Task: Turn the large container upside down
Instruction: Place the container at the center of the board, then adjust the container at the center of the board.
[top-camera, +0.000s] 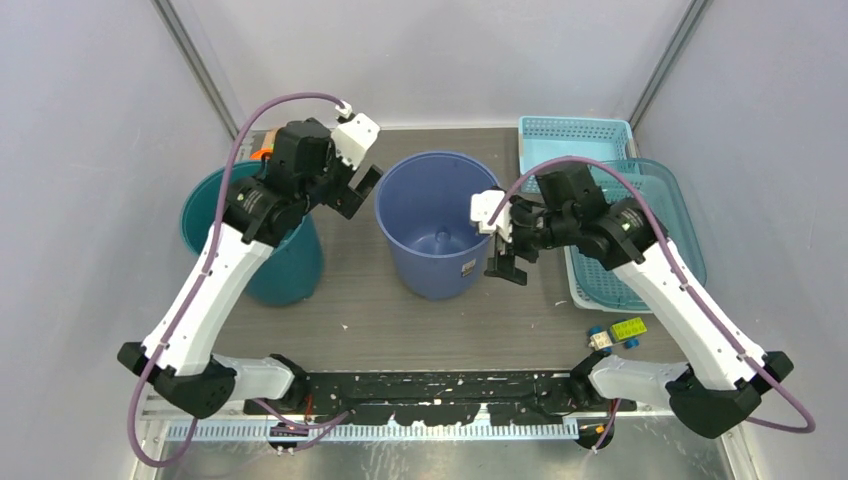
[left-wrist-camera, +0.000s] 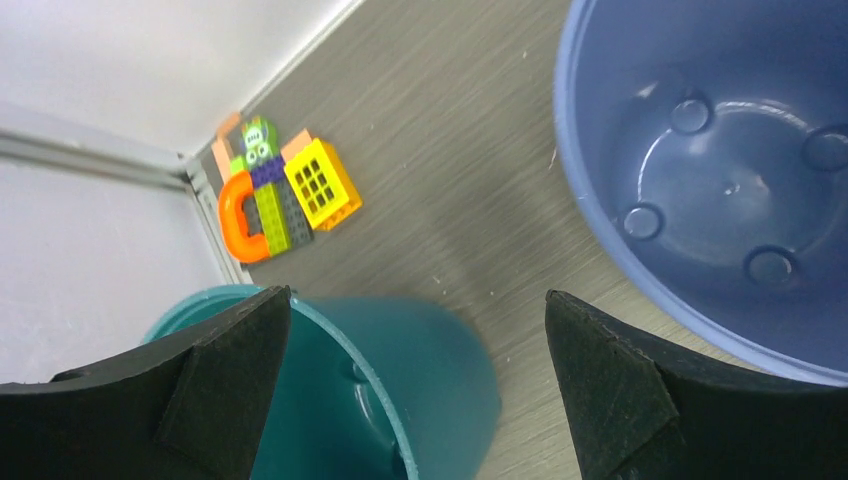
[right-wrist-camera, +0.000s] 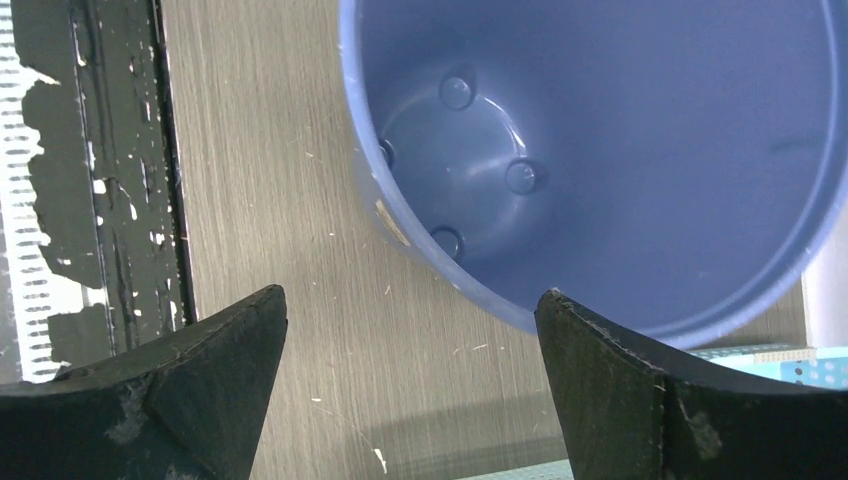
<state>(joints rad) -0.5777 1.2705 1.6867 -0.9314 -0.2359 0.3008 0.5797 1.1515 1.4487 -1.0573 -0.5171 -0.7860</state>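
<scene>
Two buckets stand upright with their mouths up. The blue bucket (top-camera: 436, 225) is in the middle of the table, empty inside (right-wrist-camera: 600, 150) (left-wrist-camera: 720, 170). The teal bucket (top-camera: 285, 265) is at the left and looks slightly the wider; my left arm covers most of its mouth. My left gripper (top-camera: 357, 192) hangs open between the two buckets, above the teal rim (left-wrist-camera: 350, 330), holding nothing (left-wrist-camera: 415, 293). My right gripper (top-camera: 507, 262) is open at the blue bucket's right rim, with nothing held between its fingers (right-wrist-camera: 411, 292).
A light blue basket (top-camera: 575, 135) and a teal basket (top-camera: 672, 215) lie at the back right. Loose toy bricks (top-camera: 628, 328) sit near the right arm's base. A coloured brick build (left-wrist-camera: 285, 190) rests in the back left corner. A black strip (top-camera: 430, 385) runs along the near edge.
</scene>
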